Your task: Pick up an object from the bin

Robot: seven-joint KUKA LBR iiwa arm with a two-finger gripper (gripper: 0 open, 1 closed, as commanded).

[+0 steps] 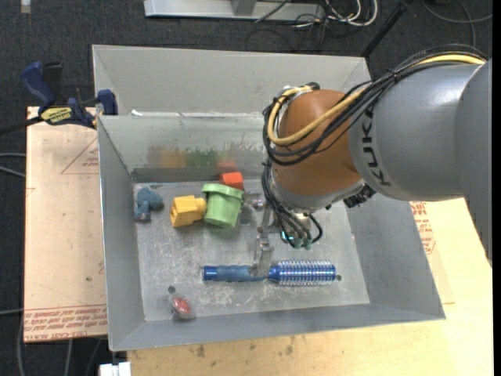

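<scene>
Bin (117,210) matt grey metal (scuffed floor); hairbrush (266,273) glossy blue plastic.

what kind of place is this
Most likely a robotics lab: a KUKA arm reaches into a grey metal bin holding a blue hairbrush and small toys, with loose cables on the dark carpet behind.

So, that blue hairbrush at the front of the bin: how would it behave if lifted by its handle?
The blue hairbrush looks like stiff plastic, so probably no flop. Its bristle head is bulkier than the thin handle, so it may tip head-down. The round head might roll if nudged.
</scene>
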